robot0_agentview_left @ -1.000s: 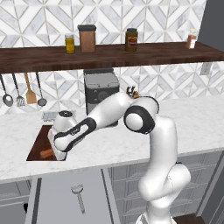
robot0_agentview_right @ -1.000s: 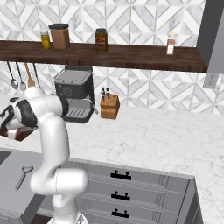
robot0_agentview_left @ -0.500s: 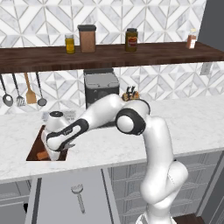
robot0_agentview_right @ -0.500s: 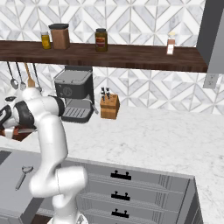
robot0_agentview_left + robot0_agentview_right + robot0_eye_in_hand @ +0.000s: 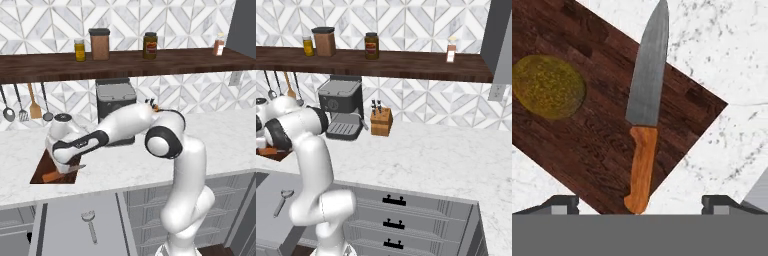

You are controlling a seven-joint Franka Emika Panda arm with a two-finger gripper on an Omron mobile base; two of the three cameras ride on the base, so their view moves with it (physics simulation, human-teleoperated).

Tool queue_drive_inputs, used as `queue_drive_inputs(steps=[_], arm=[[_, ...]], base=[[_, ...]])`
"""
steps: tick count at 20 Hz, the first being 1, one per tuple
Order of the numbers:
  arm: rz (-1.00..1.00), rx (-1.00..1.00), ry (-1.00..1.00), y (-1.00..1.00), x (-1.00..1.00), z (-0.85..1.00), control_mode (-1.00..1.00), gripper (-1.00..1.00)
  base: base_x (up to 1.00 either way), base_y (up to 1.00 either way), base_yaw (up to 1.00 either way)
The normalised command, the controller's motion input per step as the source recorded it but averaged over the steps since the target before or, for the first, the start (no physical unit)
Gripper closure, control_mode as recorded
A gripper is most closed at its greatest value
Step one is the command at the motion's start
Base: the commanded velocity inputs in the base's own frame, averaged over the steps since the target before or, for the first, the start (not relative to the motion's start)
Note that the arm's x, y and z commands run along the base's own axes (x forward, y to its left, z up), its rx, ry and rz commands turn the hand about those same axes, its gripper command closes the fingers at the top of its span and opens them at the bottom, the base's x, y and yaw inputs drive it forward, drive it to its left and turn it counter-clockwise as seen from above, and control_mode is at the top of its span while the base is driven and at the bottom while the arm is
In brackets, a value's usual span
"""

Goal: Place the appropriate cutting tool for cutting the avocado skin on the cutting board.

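Lying flat on the dark brown, grainy cutting board, the knife has a smooth orange handle and a tapered silver-grey blade whose tip reaches past the board's edge toward twelve o'clock in the hand view. At about ten o'clock from the handle sits the avocado, a round, speckled olive-green lump. The tool hangs above with its fingertips spread wide, gripping nothing. From the left base view, the board rests on the white marbled tabletop; a grey round-headed utensil lies below.

white marble counter under a geometric-tiled wall (dark shelf across).
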Motion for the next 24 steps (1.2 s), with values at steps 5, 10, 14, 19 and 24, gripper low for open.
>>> queue_drive_inputs(steps=[5,10,14,19,24], arm=[[-0.19,0.05,-0.12,-0.73,-0.4,0.45,-1.0,-1.0],[-0.21,0.06,-0.09,-0.71,-0.43,0.39,-1.0,-1.0],[-0.23,0.05,-0.04,-0.69,-0.38,0.5,-1.0,-1.0],[-0.21,0.06,0.0,-0.69,-0.26,0.49,-1.0,-1.0],[-0.2,0.08,0.0,-0.68,-0.25,0.48,-1.0,-1.0]], base=[[0.0,0.0,0.0],[0.0,0.0,0.0],[0.0,0.0,0.0],[0.0,0.0,0.0],[0.0,0.0,0.0]])
